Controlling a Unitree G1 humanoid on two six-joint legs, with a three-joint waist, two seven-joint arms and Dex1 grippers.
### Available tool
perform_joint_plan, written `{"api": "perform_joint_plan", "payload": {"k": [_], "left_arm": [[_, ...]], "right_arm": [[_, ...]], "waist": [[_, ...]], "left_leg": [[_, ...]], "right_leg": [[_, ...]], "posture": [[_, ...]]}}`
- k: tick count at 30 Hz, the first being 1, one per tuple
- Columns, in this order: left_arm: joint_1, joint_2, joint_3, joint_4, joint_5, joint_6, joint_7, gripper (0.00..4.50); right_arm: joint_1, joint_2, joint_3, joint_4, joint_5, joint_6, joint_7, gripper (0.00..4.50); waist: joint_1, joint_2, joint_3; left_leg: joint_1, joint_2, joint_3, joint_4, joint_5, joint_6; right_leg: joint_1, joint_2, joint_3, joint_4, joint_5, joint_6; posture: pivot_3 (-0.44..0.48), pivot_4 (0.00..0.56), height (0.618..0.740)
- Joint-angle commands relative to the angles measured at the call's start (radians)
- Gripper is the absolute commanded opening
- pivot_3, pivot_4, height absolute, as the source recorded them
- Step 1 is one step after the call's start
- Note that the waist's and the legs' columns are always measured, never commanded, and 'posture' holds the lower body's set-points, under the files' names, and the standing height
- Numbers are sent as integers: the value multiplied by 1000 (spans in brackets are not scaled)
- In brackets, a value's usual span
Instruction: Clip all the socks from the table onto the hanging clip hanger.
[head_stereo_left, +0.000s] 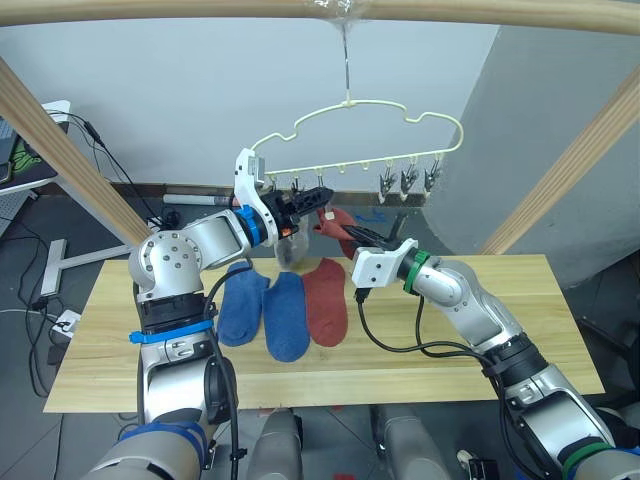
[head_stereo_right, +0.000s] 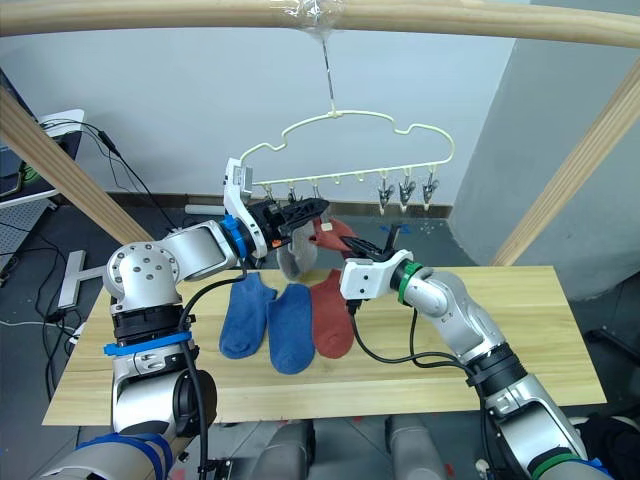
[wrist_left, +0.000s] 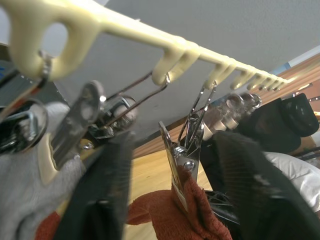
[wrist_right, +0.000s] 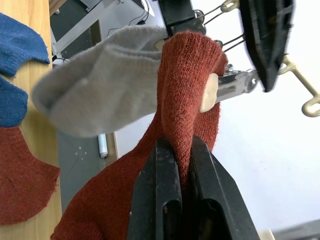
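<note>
The pale yellow clip hanger hangs over the table. A grey sock dangles from one of its left clips. My left gripper is raised to the bar and stands open, its fingers on either side of a metal clip. The top edge of a red sock sits at that clip's jaws. My right gripper is shut on this red sock just below the clip. Two blue socks and another red sock lie flat side by side on the table.
A thick wooden frame pole spans the top, with slanted poles at the left and right. Three bare clips hang at the bar's right end. Cables run across the floor at the left.
</note>
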Motion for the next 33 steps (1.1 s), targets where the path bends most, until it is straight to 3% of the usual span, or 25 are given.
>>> {"api": "perform_joint_plan", "payload": {"k": [1,3,8,12,15,21,23,26,28,33], "left_arm": [[-5,22,5,-41,-40,18,-17,4141],[-8,30,7,-42,-51,31,-18,4466],[16,157,79,-145,-200,263,-29,4466],[66,266,80,-227,-252,333,-73,4466],[125,333,54,-324,-277,292,-149,4500],[186,396,55,-361,-302,228,-226,4500],[210,428,23,-400,-287,182,-278,4500],[297,490,-54,-489,-160,-10,-390,4500],[344,489,-68,-507,-111,-107,-417,4500],[430,481,-131,-552,10,-306,-457,4500]], "right_arm": [[-14,-2,-15,-7,11,-22,-14,0],[-17,-2,-15,8,10,-31,-20,0],[-46,8,-13,100,19,-63,-39,0],[-65,12,-26,167,56,-95,-39,0],[-77,14,-30,200,89,-112,-25,743],[-96,10,-37,244,119,-137,-14,2707],[-100,7,-41,254,130,-142,-7,3303],[-59,-31,-83,217,194,-106,42,4295],[-6,-62,-133,151,264,-46,86,4458],[106,-13,-265,-108,498,323,151,4458]], "waist": [[0,0,0],[1,0,0],[-2,0,0],[7,0,0],[16,-1,0],[40,-1,0],[41,-1,0],[43,-1,-1],[53,-1,-1],[66,-1,-1]], "left_leg": [[0,0,0,0,0,0],[0,0,0,0,0,0],[0,0,0,0,0,0],[0,0,-1,-1,0,0],[0,0,0,-1,0,0],[0,0,-1,-1,1,-1],[0,0,-1,0,1,-1],[0,0,-1,-1,1,-1],[0,0,-1,-2,1,-1],[-1,0,-1,-3,0,-1]], "right_leg": [[0,0,0,0,0,0],[0,0,0,0,0,0],[0,0,0,1,2,-4],[-1,0,0,1,2,-4],[0,-1,0,0,3,-5],[0,-1,-1,1,3,-5],[0,-1,-1,0,3,-5],[0,-1,-1,0,3,-5],[0,-1,-1,-1,3,-6],[-2,-1,-1,0,2,-8]], "posture": [[11,237,740],[27,232,740],[66,227,740],[117,222,740],[140,222,740],[165,218,740],[172,217,740],[176,218,740],[176,218,740],[166,229,740]]}}
